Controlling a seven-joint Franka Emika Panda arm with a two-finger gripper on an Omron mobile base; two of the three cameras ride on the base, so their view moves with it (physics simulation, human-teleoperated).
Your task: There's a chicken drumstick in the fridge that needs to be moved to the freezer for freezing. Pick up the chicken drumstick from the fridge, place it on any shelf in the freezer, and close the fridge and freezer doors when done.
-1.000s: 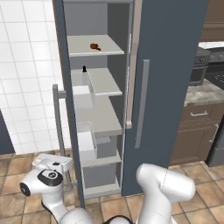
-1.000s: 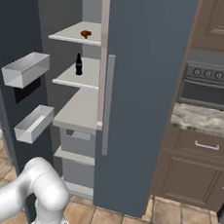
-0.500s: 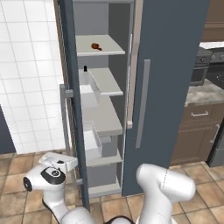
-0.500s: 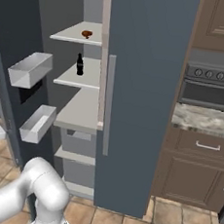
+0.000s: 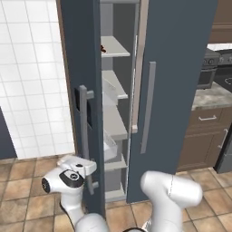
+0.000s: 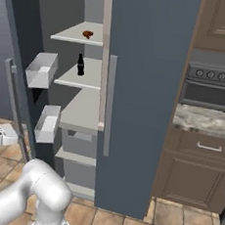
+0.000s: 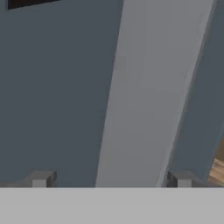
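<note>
Nearest, at the gripper (image 7: pixel 111 178): spread wide, clamped on nothing, with one tip either side of the grey bar handle (image 7: pixel 140 96) in hand view and a gap each side, so astride it, not gripping. Sits low in L base view, approx 7 o'clock, right up against the freezer door (image 5: pixel 79 68). Marked as the freezer's by the black panel (image 5: pixel 89 118) behind the bar. Stands part open, edge toward the cam, with a narrow gap into the freezer (image 6: pixel 95 14). Just past the door, on its inner face in R base view: two white bins (image 6: pixel 41 70), one above the other. Deeper in, the pale shelves, with a small dark bottle (image 6: pixel 80 65) upright on the middle one. Further up and back, the chicken drumstick (image 6: pixel 87 33) on the top shelf (image 6: pixel 68 36), near its middle, touching nothing else; too small to read its long axis. From the gripper, roughly 12 to 1 o'clock in L base view, high up and well apart. To 3 o'clock, the fridge door (image 5: pixel 176 68) flush shut. Beyond that, the oven (image 6: pixel 208 90) and brown cabinets. Judging by that: drumstick already in the freezer, fridge done, only the freezer door left. Hinges on the bar, upright betw. the tips: push across it to swing the door to, no reach for the meat needed.
</note>
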